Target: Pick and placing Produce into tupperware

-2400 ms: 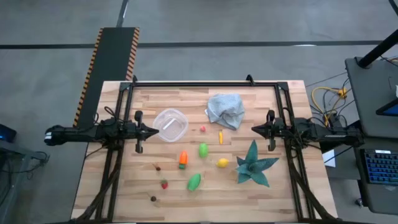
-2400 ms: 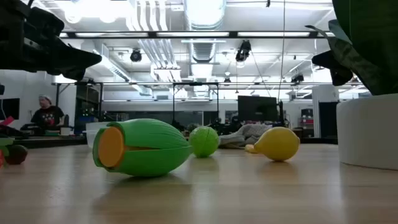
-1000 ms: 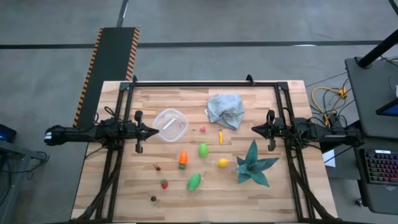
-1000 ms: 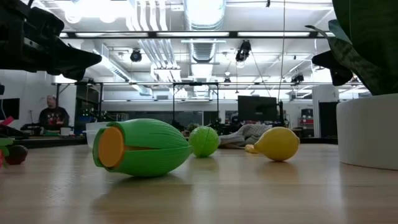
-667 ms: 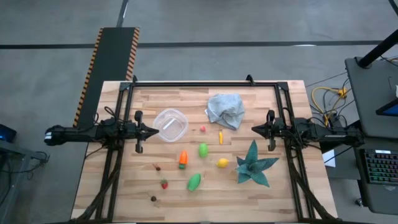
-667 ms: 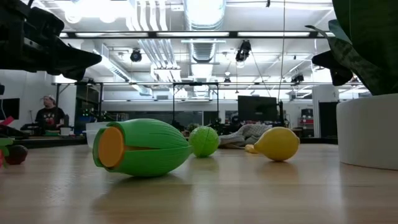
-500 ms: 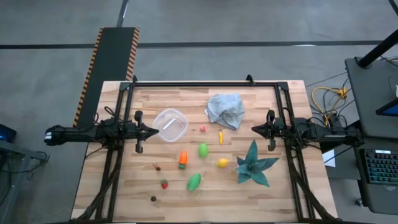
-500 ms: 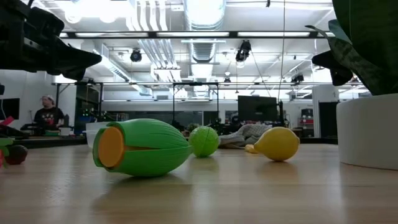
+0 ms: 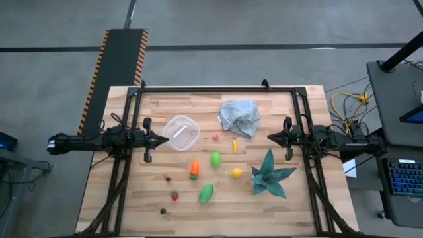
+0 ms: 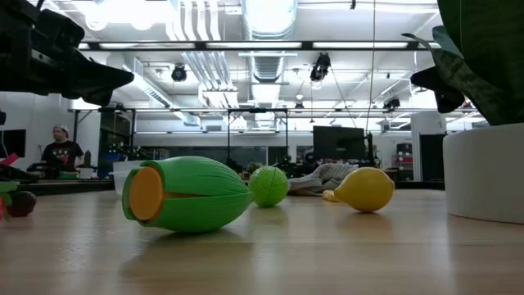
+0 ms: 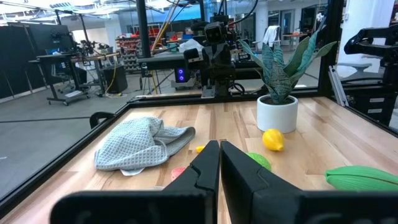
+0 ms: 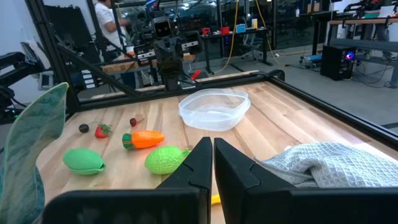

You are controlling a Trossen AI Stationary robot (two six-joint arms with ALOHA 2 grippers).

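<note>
The clear tupperware (image 9: 182, 133) stands on the table's left-centre, also in the right wrist view (image 12: 214, 109). Produce lies scattered on the wood: an orange carrot (image 9: 194, 168), a green round piece (image 9: 215, 159), a green oval (image 9: 206, 193), a lemon (image 9: 236, 173), a small yellow piece (image 9: 234, 146), a red piece (image 9: 215, 137), a strawberry (image 9: 174, 196) and dark brown bits (image 9: 162, 211). My left gripper (image 9: 166, 139) hovers shut just left of the tupperware. My right gripper (image 9: 269, 137) hovers shut to the right of the grey cloth (image 9: 240, 116).
A teal spiky plant in a white pot (image 9: 270, 174) stands right of the lemon. The grey-blue cloth lies crumpled near the far edge. A black frame (image 9: 218, 88) runs round the table's far and side edges. A person (image 10: 60, 152) is in the room behind.
</note>
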